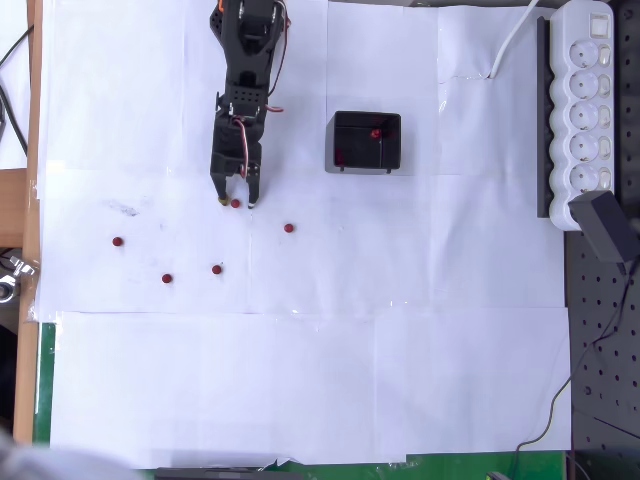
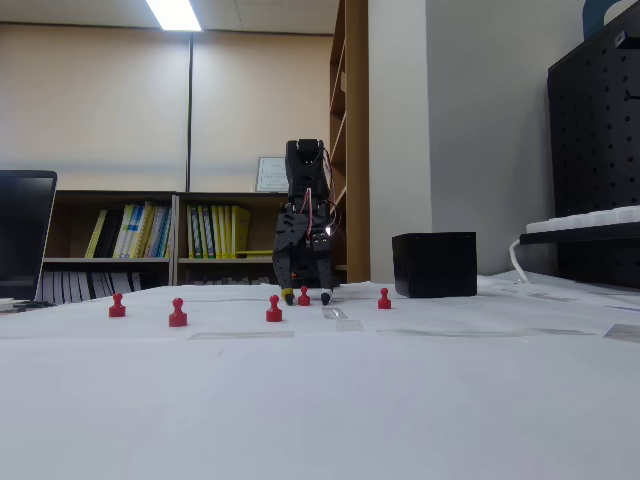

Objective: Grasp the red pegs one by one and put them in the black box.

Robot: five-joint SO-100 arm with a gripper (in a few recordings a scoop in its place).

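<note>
White paper covering the counter lies bare nearest the camera in the overhead view, with the loose red pegs scattered in the middle-left of the frame: from left to right, one at, one at, one at, the one between the fingers at, and one at. Above them the gripper points down with its fingers apart, straddling that peg; in the fixed view their tips reach the paper on either side of it, and I judge they are not yet clamped on it. To the right, upper centre of the overhead view, sits the black box with at least one peg already inside (a second red glint near its left wall is too dim to call). The risk from here: the peg is small and round-headed, so if it sits off-centre, one finger would meet it first and tip it or flick it out sideways. A shallow pinch on the head could also let it slip out during the carry to the box.
</note>
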